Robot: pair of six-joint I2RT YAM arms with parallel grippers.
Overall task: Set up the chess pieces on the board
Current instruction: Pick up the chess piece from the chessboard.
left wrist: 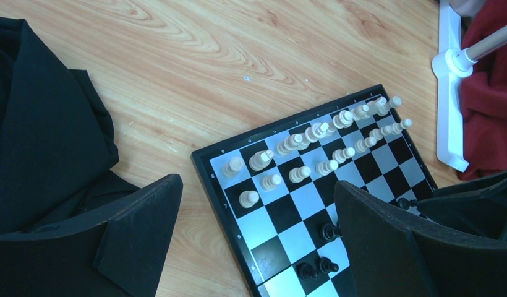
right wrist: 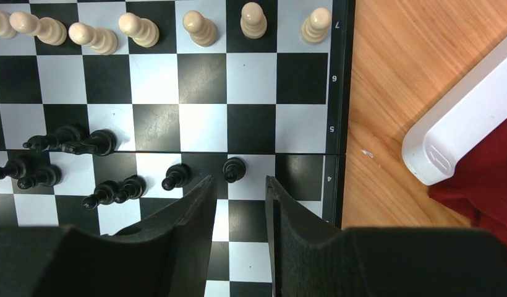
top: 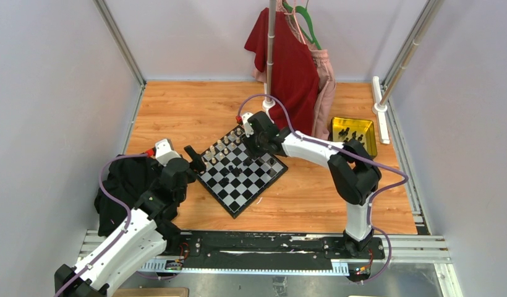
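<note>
Over the board [right wrist: 251, 77], the right fingers [right wrist: 195, 210] hang narrowly parted and empty just behind a stray black pawn [right wrist: 234, 168], apparently lined up to grasp it, while the left fingers [left wrist: 140, 229] hover wide apart beside the ranked cream pieces [left wrist: 300, 173], leaving room.

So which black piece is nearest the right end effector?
The single black piece just ahead of the right end effector; the others stand off to one side.
</note>
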